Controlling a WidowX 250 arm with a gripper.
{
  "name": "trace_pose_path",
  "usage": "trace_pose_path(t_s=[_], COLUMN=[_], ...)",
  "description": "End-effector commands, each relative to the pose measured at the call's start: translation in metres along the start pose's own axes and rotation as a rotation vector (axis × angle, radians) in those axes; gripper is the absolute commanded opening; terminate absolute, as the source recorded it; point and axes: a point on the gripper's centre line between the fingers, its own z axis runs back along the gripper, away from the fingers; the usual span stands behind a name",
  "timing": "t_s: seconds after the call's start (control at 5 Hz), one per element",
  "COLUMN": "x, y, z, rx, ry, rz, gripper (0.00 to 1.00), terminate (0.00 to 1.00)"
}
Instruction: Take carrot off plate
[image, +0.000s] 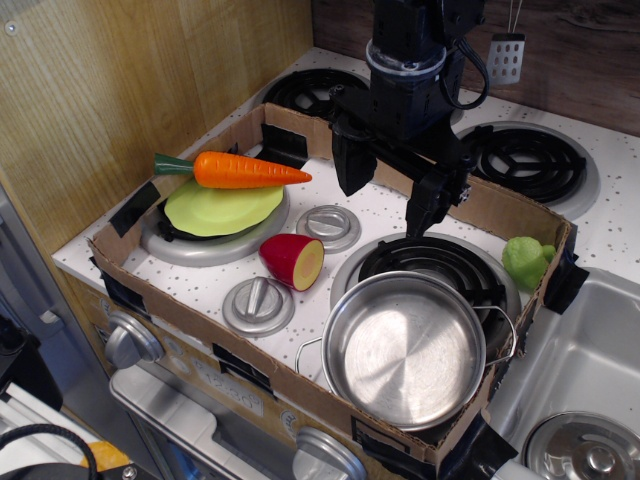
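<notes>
- The black robot gripper (391, 190) was seen hanging over the middle of the toy stove, its two fingers spread wide and nothing held between them.
- The glossy orange plastic carrot (240, 170) was found to its left, laid across the far rim of the round lime-green plastic plate (222, 209).
- A red-and-yellow halved toy fruit (294, 260) was placed just beside the plate, and a shiny steel pot (403, 348) was set nearer the front.

Carrot (243, 170) atop plate (215, 212)
</notes>
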Motion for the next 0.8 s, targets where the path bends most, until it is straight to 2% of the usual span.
trace_pose_path(t_s=[0.0,0.4,0.6], x=[0.000,-0.002,-0.004], y=[0.000,0.054,0.073], z=[0.000,0.028,0.035], rx=[0.000,0.001,0.059], ry=[0.000,0.021,0.003], rz=[0.000,-0.282,-0.390], gripper=[1.00,1.00,1.00], terminate=[0.00,0.00,0.00])
